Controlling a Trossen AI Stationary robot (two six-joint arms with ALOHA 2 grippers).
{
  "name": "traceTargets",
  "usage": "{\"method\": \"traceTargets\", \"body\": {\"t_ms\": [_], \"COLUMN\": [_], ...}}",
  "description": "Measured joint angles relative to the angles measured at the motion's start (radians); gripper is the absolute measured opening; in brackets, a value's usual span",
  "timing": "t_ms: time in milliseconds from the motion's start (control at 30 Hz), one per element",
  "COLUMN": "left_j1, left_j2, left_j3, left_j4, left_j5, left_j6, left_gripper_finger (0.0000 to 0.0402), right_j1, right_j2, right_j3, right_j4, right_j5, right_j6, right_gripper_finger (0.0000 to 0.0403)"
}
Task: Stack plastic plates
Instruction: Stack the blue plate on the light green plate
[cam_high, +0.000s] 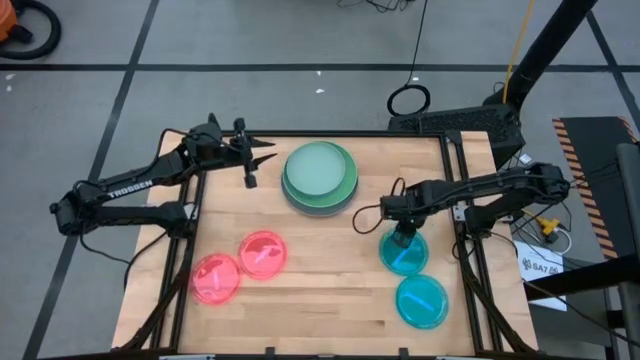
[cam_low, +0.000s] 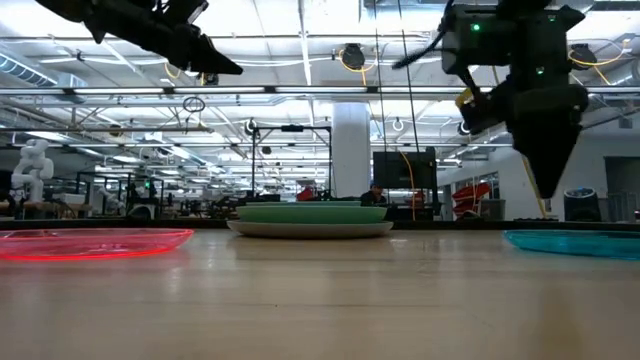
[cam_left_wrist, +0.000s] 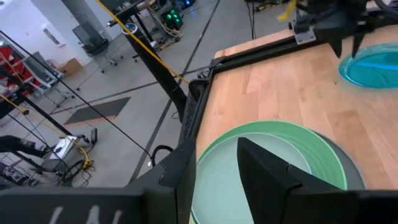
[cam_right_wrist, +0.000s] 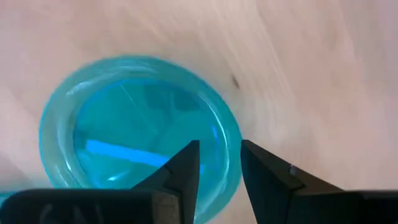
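Note:
A stack of large plates (cam_high: 320, 177) sits at the table's far middle: grey at the bottom, green above it, pale mint on top (cam_left_wrist: 214, 186). Two pink plates (cam_high: 263, 253) (cam_high: 216, 278) lie flat near the left front. Two translucent teal plates (cam_high: 404, 252) (cam_high: 421, 300) lie flat at the right. My right gripper (cam_right_wrist: 219, 144) points straight down, narrowly open, above the rim of the farther teal plate (cam_right_wrist: 143, 130) and clear of it in the low view (cam_low: 548, 185). My left gripper (cam_high: 250, 165) is open and hovers high, left of the stack.
A black frame rail (cam_left_wrist: 249, 53) runs along the table's far edge, close behind the stack. Bare wood (cam_high: 330, 260) lies between the pink and teal plates. Cables and a stand (cam_high: 470, 120) sit beyond the far right corner.

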Motion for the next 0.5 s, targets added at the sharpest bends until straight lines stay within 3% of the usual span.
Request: {"method": "traceTargets", "body": {"t_ms": [167,500], "left_j1": [0.000,0.000], "left_j2": [0.000,0.000], "left_j3": [0.000,0.000], "left_j4": [0.041,0.041], "left_j5": [0.000,-0.001], "left_j6": [0.010,0.031], "left_gripper_finger": [0.0124,0.0124], "right_j1": [-0.057,-0.082], "right_j2": [0.043,0.161], "right_j3": [0.000,0.000], "right_j4": [0.096,0.152], "right_j5": [0.018,-0.060], "right_j6": [-0.237,-0.370], "right_gripper_finger": [0.0109,0.0109]}}
